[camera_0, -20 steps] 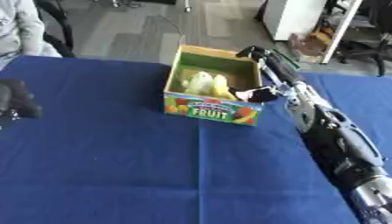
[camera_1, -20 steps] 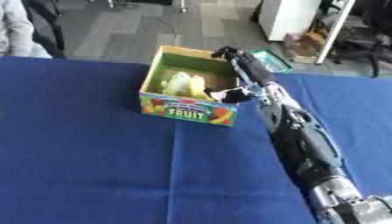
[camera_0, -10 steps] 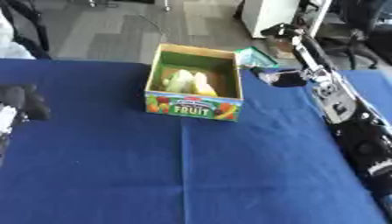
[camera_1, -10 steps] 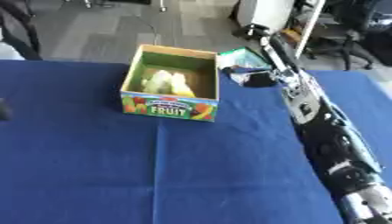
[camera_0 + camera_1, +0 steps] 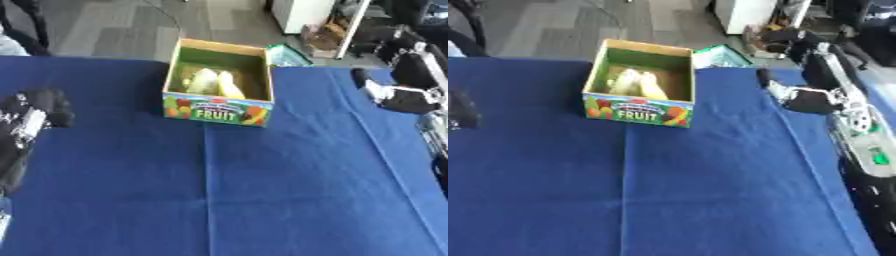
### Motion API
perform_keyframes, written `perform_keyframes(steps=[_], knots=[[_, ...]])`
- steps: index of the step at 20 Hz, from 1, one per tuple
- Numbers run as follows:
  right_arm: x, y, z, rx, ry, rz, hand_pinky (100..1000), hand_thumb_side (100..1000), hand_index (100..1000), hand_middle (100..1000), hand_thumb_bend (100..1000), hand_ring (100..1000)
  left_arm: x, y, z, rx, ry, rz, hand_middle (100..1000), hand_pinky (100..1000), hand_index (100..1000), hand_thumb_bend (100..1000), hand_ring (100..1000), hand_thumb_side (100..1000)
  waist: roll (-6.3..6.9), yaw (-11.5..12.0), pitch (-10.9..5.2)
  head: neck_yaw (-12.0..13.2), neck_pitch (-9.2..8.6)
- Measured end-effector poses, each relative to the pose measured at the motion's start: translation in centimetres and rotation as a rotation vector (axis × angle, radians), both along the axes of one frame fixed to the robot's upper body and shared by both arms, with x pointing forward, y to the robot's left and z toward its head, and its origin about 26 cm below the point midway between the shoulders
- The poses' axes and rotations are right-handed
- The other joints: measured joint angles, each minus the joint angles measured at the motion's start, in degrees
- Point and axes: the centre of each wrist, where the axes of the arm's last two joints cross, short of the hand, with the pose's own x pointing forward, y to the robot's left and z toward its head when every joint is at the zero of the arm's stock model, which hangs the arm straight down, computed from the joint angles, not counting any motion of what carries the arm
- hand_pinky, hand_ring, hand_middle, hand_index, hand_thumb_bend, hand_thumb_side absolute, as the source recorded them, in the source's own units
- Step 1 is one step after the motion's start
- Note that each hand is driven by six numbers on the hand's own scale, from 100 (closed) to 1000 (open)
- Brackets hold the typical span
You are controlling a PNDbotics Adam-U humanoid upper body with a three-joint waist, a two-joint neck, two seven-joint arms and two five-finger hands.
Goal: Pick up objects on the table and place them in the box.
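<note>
Left eye view: box (image 5: 221,109) at 12 o'clock holds pale fruit (image 5: 216,83); right hand (image 5: 802,92) at 3 o'clock, grip state indiscernible; left hand (image 5: 31,112) at 9 o'clock, likewise.

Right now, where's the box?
The box sits on the blue table at upper centre in both views, between the left hand and the right hand.

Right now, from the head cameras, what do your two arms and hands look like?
The right hand is black with pale silver-grey parts, on a forearm of silver segments and black joints that carries a small green mark lower down. The left hand is a dark black shape at the left edge, with a light grey patch along its arm. Its details are too blurred to make out.
</note>
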Motion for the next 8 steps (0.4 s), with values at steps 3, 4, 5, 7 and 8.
perform_keyframes(steps=[3,4,5,7,8], knots=[[-1.7,0.2,-1.3,0.040,0.050,0.035,829,151,767,733,305,853,-0.3,0.3,-0.6,0.006,0.012,0.008,589,647,686,268,623,551,0.28,-0.6,-0.62,1.7,0.58],[-2.1,0.3,-1.8,0.052,0.068,0.041,829,181,764,732,245,851,-0.4,0.4,-0.8,0.008,0.018,0.013,588,647,684,263,623,557,0.36,-0.8,-0.92,2.5,0.80],[-2.6,0.5,-2.4,0.062,0.085,0.045,828,181,761,730,239,849,-0.5,0.5,-1.0,0.010,0.024,0.017,588,647,684,263,623,557,0.40,-1.0,-1.23,3.3,1.02],[-3.2,0.7,-3.4,0.080,0.123,0.053,825,187,751,722,214,833,-0.7,0.6,-1.6,0.005,0.037,0.021,589,650,677,263,624,561,0.39,-1.4,-1.95,4.9,1.49],[-3.5,0.9,-4.0,0.088,0.146,0.056,823,189,748,718,206,827,-0.8,0.7,-1.9,0.003,0.046,0.025,589,653,675,262,626,561,0.42,-1.6,-2.50,5.7,1.81]])
